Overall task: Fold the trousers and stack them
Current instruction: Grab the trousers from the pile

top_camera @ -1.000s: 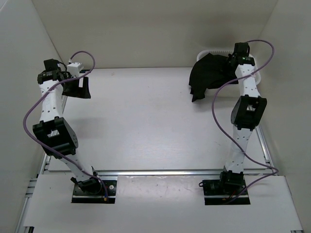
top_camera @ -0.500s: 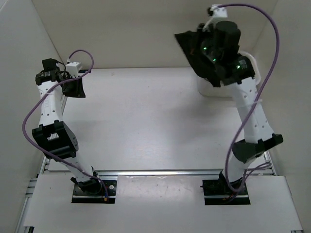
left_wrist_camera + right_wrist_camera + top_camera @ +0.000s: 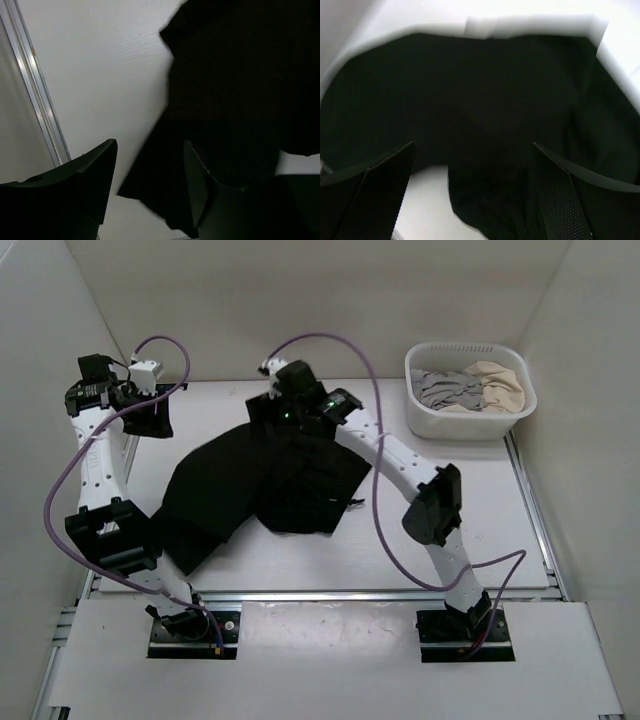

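The black trousers (image 3: pixel 255 485) lie loosely spread and rumpled on the table, from the middle toward the near left. My right gripper (image 3: pixel 280 410) hangs over their far edge. In the right wrist view the right gripper (image 3: pixel 475 167) stands open, its jaws wide apart, with the trousers (image 3: pixel 470 100) below and nothing pinched. My left gripper (image 3: pixel 152 423) hovers at the far left of the table, apart from the cloth. Seen from the left wrist, the left gripper (image 3: pixel 150 172) is open, with the trousers (image 3: pixel 235 85) lying beyond its fingers.
A white basket (image 3: pixel 460 425) stands at the back right, holding a grey garment (image 3: pixel 445 390) and a beige garment (image 3: pixel 497 385). A metal rail (image 3: pixel 35 100) runs along the table's left edge. White walls close in the back and both sides.
The right arm carried the trousers out of the basket to the middle of the table and let go; its jaws opened. The left gripper narrowed, then widened again, staying in place.
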